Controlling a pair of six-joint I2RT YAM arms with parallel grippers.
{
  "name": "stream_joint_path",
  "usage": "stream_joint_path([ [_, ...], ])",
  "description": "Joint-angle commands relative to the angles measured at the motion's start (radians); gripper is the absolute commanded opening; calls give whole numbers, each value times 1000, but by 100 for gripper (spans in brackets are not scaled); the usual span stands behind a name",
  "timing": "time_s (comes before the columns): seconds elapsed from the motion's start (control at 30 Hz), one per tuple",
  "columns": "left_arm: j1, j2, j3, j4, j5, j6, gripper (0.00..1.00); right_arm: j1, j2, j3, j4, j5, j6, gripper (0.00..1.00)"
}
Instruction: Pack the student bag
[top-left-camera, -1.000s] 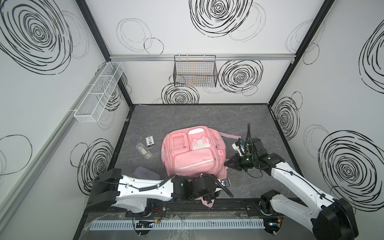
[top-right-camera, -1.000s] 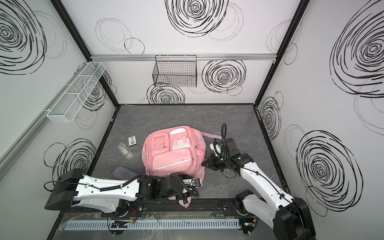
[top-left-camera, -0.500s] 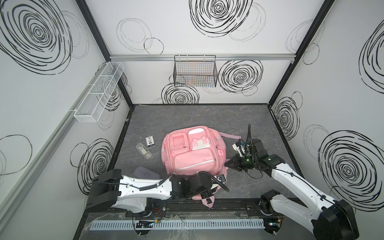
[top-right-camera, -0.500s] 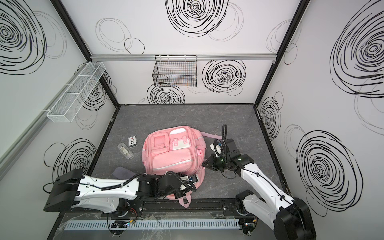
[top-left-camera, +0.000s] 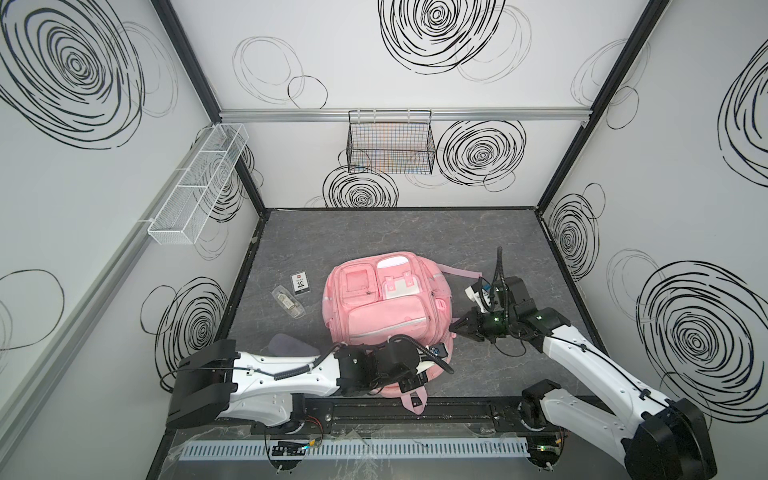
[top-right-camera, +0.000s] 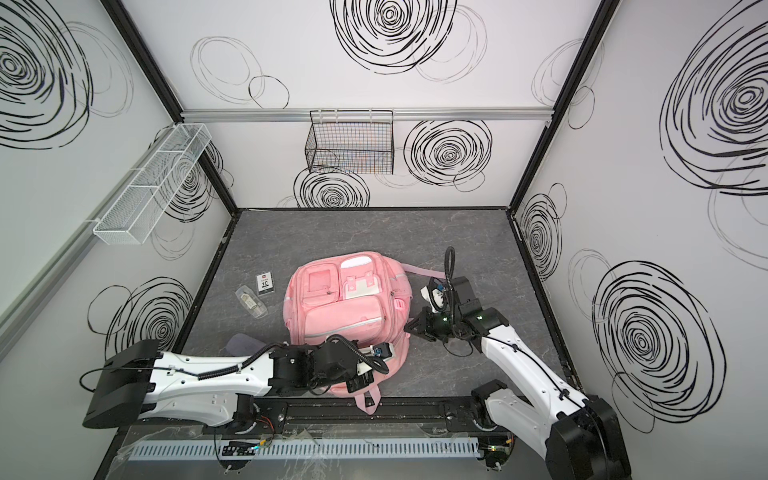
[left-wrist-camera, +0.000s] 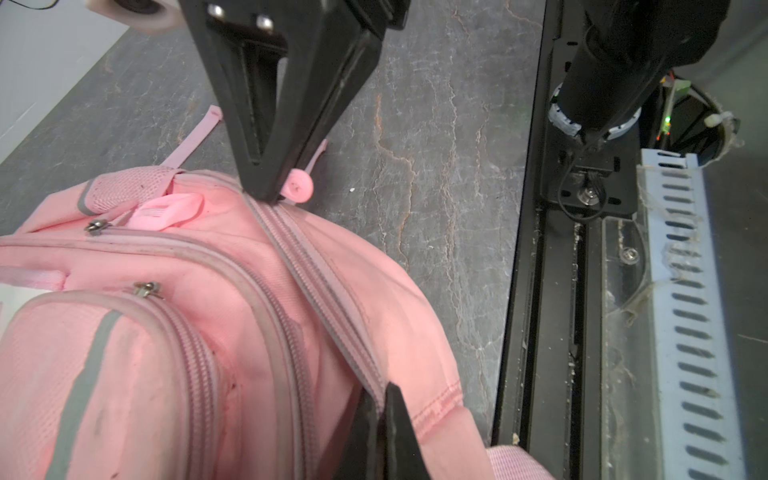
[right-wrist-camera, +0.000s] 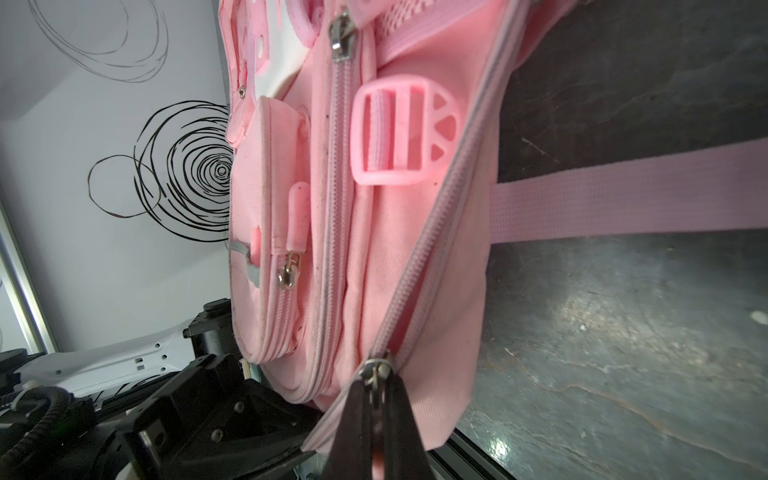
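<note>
Our left gripper (left-wrist-camera: 379, 395) has just pressed shut on the student bag (top-left-camera: 386, 307), which lies between both grippers; ahead of it our right gripper (right-wrist-camera: 376, 395) pinches the zipper pull (right-wrist-camera: 375, 369). Braced so, we judge unzipping can start. Beneath both spreads the grey tabletop (top-left-camera: 374, 237), swirl-marked walls (top-left-camera: 291, 62) around.

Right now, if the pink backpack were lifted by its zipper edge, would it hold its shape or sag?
Probably sag: the student bag is soft fabric, visibly puckered where the left gripper pinches its zipper seam. Its loose strap would likely trail and snag. Pushed, it would likely deform rather than slide as a block.
</note>
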Motion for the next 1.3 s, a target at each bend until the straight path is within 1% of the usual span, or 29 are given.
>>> stream_joint_path([
  [0.0, 32, -101, -5, -53, -4, 51, 0, -87, 41, 57, -33, 110, -135, 0],
  [0.07, 49, -161, -10, -79, 16, 72, 0, -123, 86, 75, -81, 164, -200, 0],
  [0.17, 64, -244, -23, -110, 54, 98, 0, -151, 169, 107, -115, 217, -246, 0],
  [0.3, 78, -301, -35, -154, 80, 117, 0, -160, 248, 123, -63, 238, -261, 0],
  [0.47, 91, -306, -51, -171, 87, 119, 0, -175, 327, 140, 0, 283, -263, 0],
  [0.57, 95, -295, -69, -117, 95, 109, 0, -189, 349, 145, 40, 271, -261, 0],
  [0.67, 98, -254, -70, -61, 99, 111, 0, -190, 345, 163, 61, 254, -260, 1],
  [0.7, 98, -235, -68, -41, 102, 110, 0, -190, 343, 173, 57, 258, -259, 7],
  [0.73, 98, -213, -65, -20, 106, 110, 0, -189, 338, 185, 47, 266, -259, 16],
  [0.77, 98, -197, -63, -2, 108, 107, 4, -192, 331, 191, 39, 274, -259, 23],
  [0.8, 98, -180, -59, 21, 103, 99, 23, -197, 320, 194, 34, 276, -258, 32],
  [0.83, 99, -167, -54, 38, 97, 89, 37, -203, 305, 192, 31, 280, -255, 40],
  [0.9, 100, -151, -39, 56, 98, 83, 51, -221, 274, 181, 23, 309, -249, 51],
  [0.93, 101, -147, -31, 61, 95, 83, 55, -234, 264, 178, 13, 325, -255, 54],
  [1.07, 126, -137, 13, 47, 71, 64, 55, -271, 243, 176, -17, 317, -283, 54],
  [1.1, 139, -135, 28, 36, 68, 60, 57, -270, 235, 176, -11, 314, -289, 54],
  [1.17, 173, -126, 61, 13, 25, 34, 61, -257, 227, 168, 25, 281, -319, 53],
  [1.23, 234, -109, 110, -33, -38, -9, 61, -211, 232, 178, 45, 323, -372, 48],
  [1.27, 264, -102, 136, -64, -54, -27, 61, -177, 233, 189, 48, 383, -394, 47],
])
